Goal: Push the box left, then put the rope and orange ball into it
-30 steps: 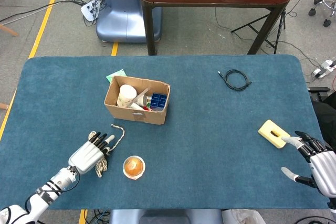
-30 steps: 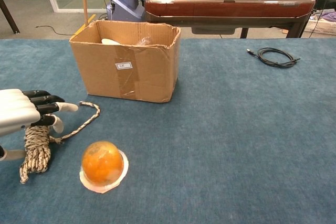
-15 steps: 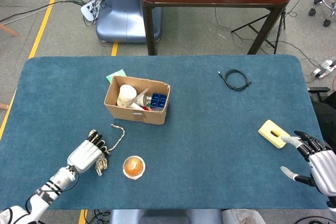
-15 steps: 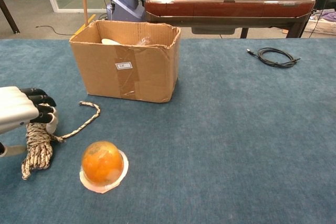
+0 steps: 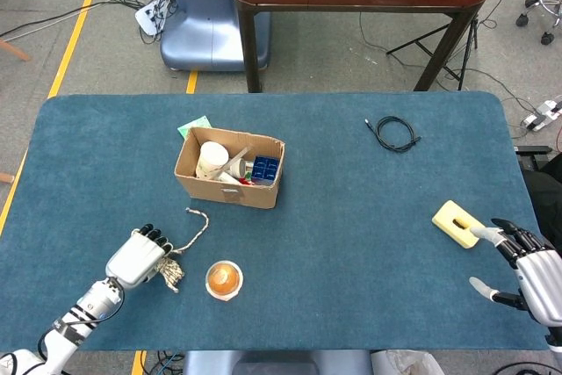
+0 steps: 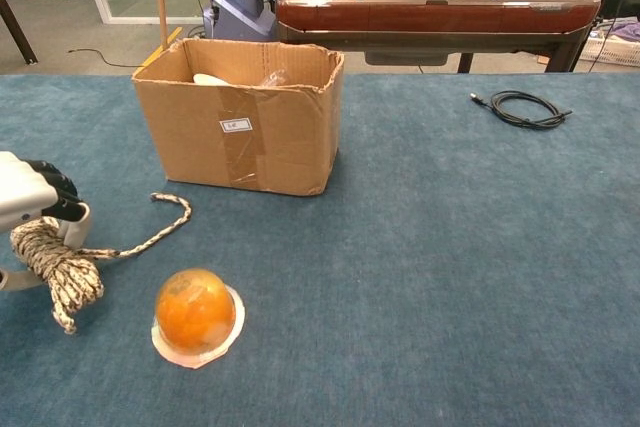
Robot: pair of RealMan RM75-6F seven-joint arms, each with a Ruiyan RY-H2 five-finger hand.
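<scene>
The left hand [image 5: 139,257] sits near the table's [image 5: 369,217] front-left edge, fingers curled around the bundled end of the rope [image 6: 58,265], grasping it. From the bundle the rope's loose tail runs toward about 2 o'clock, its long axis slanting up toward the box [image 5: 230,168], the tip lying apart from the box wall. The ball [image 5: 223,277] rests on a white disc [image 6: 226,339] just right of the bundle, at 6 o'clock from the box, with open blue carpet all around it. The box stands left of centre, already holding a cup [image 5: 212,159] and other items. A black cable [image 5: 395,133] lies at 1 o'clock, far right. A yellow block [image 5: 457,222] sits near the right edge, the right hand [image 5: 527,270] beside it, released, fingers spread.
</scene>
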